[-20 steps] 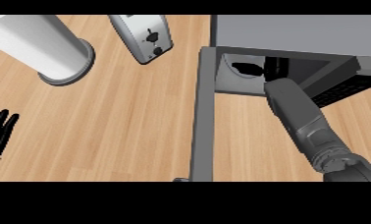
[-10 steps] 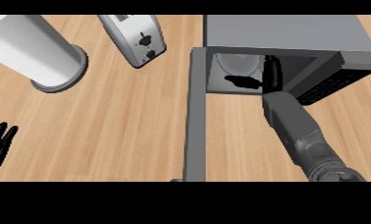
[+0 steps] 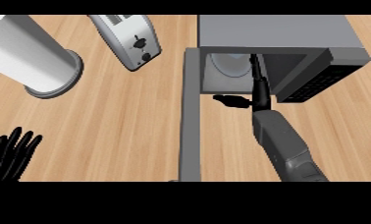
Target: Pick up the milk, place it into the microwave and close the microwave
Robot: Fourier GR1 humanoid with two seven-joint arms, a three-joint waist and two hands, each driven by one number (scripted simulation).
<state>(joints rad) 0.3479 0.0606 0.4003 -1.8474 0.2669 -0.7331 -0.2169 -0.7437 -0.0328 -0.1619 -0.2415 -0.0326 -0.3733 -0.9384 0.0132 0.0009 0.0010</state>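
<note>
The grey microwave [image 3: 275, 31] stands at the upper right with its door [image 3: 190, 120] swung open toward me. Inside the cavity a pale shape [image 3: 230, 66] shows, which looks like the turntable plate; the microwave's roof hides most of it. My right hand [image 3: 259, 90] is at the cavity's mouth, open, with straight fingers pointing inward just right of the pale shape and the thumb sticking out to the left. It holds nothing. My left hand [image 3: 16, 152] rests open at the lower left edge, fingers up.
A silver toaster [image 3: 130, 39] lies left of the microwave at the back. A tall white cylinder [image 3: 36, 56] stands at the far left. The open door makes a long grey wall across the wooden counter [image 3: 123, 125] between my arms.
My right arm has drawn back toward me, so the hand now shows at the cavity's mouth instead of deep inside. The left hand shows more at the lower left.
</note>
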